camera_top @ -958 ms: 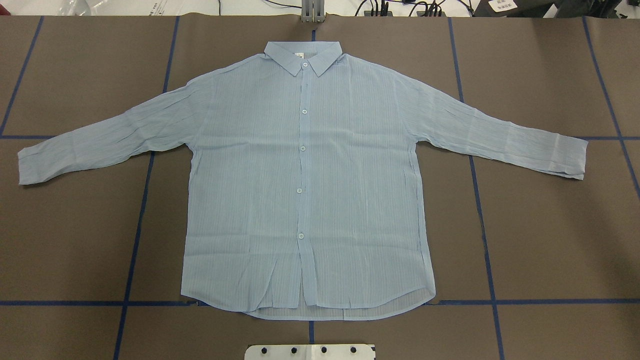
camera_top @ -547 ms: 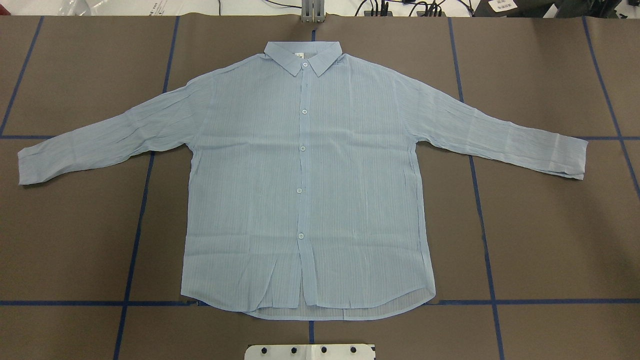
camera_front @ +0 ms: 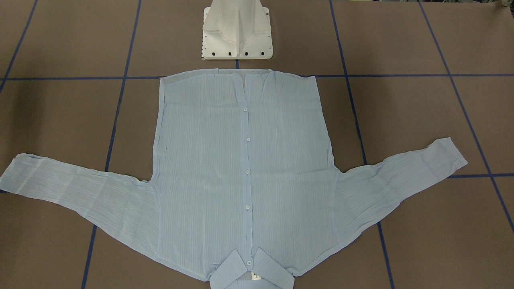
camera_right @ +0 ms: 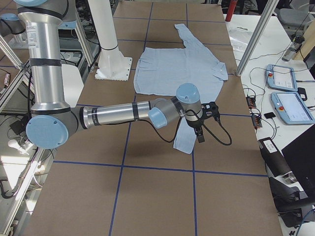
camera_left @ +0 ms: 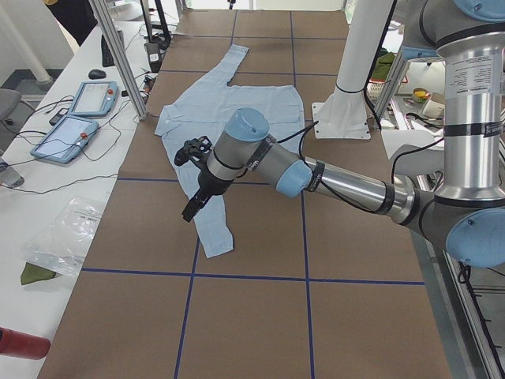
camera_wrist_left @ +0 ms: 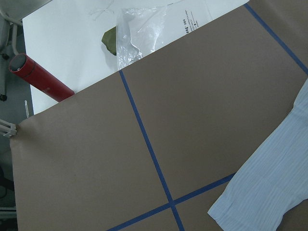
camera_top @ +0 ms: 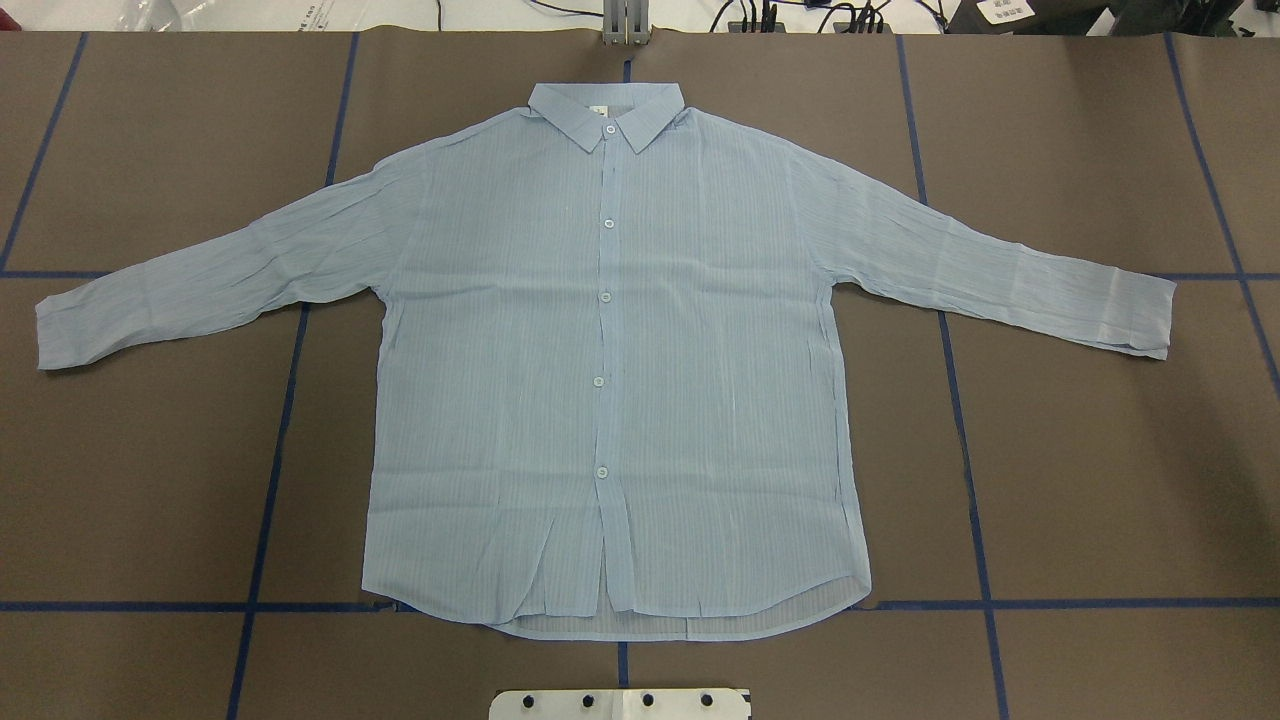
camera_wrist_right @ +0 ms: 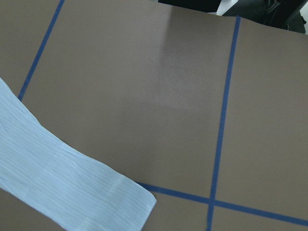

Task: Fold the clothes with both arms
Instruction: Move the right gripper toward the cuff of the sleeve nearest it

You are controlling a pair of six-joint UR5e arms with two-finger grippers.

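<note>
The shirt (camera_top: 700,400) is pale blue with fine stripes and 5 white buttons (camera_top: 604,296). The table (camera_top: 1100,450) is brown, gridded with blue tape lines (camera_top: 1100,604).

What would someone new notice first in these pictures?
A light-blue shirt lies spread flat and buttoned in the middle of the brown table, sleeves out to both sides and collar on the side away from the robot. In the side views an arm reaches out near each sleeve end, with the left gripper and right gripper held above the table.
</note>
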